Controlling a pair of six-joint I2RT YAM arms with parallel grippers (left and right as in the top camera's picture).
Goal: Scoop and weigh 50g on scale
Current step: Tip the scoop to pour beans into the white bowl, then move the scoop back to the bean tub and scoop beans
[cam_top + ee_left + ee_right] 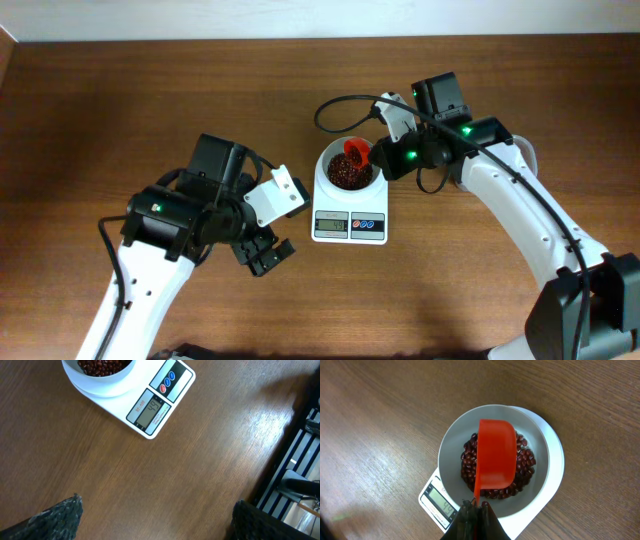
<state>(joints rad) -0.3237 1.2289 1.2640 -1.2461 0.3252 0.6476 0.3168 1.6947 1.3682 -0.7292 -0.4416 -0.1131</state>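
- Pinching the handle of a red scoop (496, 457), the right jaws are holding it over the bowl (451, 435) on the scale (349, 222), mid-table.
- Left jaws are hanging wide, empty, above open table (150, 485) off the scale's front-left corner.

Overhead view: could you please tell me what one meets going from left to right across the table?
The left gripper → scale → right arm. The red scoop over the scale's bowl overlaps it, so I leave it out.

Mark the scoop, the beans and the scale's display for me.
scoop (496, 452): right wrist view, middle of its red cup.
beans (525, 462): right wrist view, pile right of the scoop.
scale (150, 410): left wrist view, its grey display.
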